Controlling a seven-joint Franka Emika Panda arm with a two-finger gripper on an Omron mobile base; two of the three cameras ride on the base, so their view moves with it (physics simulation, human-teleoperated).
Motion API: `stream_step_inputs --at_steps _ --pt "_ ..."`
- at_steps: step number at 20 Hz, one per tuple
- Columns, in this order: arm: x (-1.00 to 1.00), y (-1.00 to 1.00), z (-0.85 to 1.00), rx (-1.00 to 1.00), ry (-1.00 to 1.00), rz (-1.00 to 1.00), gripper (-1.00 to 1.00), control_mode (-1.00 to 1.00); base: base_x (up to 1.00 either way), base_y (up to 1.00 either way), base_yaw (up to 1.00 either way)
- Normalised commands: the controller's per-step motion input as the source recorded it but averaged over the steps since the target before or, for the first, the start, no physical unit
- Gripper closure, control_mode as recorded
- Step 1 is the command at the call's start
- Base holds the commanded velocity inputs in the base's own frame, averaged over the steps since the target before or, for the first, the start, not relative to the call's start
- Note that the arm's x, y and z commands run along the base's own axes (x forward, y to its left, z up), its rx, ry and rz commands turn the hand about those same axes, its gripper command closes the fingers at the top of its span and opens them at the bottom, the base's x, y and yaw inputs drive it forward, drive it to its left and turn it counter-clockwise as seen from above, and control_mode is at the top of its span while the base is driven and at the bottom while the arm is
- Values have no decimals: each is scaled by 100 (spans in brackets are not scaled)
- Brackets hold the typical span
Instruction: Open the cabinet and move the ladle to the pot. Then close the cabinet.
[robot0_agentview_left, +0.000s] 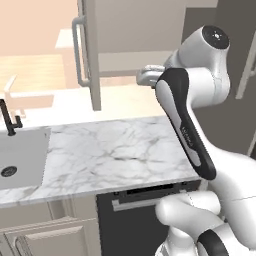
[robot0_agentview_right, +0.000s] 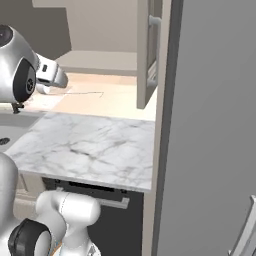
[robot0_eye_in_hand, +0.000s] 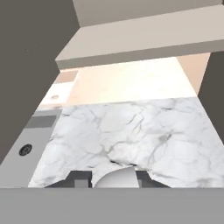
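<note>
With the cabinet (robot0_agentview_left: 90, 55) open, the gripper (robot0_eye_in_hand: 114, 178), fingers nearly shut on the ladle (robot0_eye_in_hand: 117, 176), should travel level toward the pot.

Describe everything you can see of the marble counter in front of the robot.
The white, grey-veined marble counter is a flat slab with a square front edge. Its left end borders the grey sink basin; a dark appliance front sits beneath it. Nothing rests on the stretch in view. The open beige cabinet door hangs above it.
</note>
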Motion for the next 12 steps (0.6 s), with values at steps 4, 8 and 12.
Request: stream_step_inputs --at_steps 4,8,12 --pt "0 0 0 0 0 0 100 100 -100 0 0" --pt "0 0 0 0 0 0 100 100 -80 9 1" --pt "0 0 0 0 0 0 100 100 -32 31 28"
